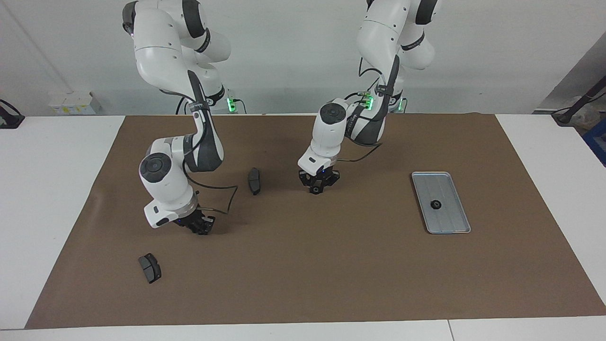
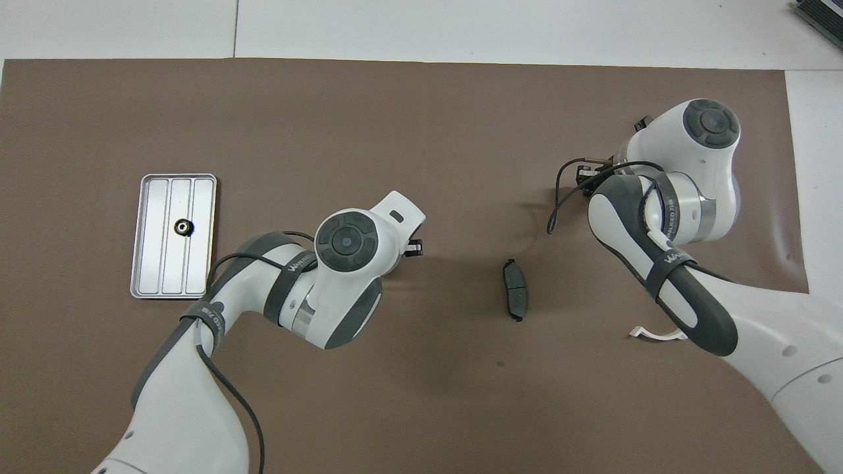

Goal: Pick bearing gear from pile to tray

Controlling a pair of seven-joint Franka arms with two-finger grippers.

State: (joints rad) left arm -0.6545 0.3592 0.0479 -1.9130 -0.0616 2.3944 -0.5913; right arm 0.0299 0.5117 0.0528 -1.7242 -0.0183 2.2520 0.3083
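Gear (image 1: 434, 204): one small black one lies in the tray (image 1: 452, 220), at 3 o'clock on the brown mat (image 1: 331, 274), reading the facing view as a clock face.

Starting from 8 o'clock, a dark brake pad (image 1: 150, 267) lies alone near the mat's edge. At 9 o'clock the right tool (image 1: 202, 229) is down low on the mat with its tips partly open and still closing. A second brake pad (image 1: 254, 181) lies at 10 o'clock. At 12 o'clock the left tool (image 1: 316, 188) is just above the mat, and I cannot tell whether it is apart or together.

The step looks like a pick. To do it well, each tool should rise straight up first, so a small round part does not roll or get flicked. It should then travel level to 3 o'clock and let go low over bare tray floor, clear of the gear lying there.

The white surface (image 1: 57, 213) shows around the mat. A plain white wall (image 1: 293, 57) runs along the robots' end.
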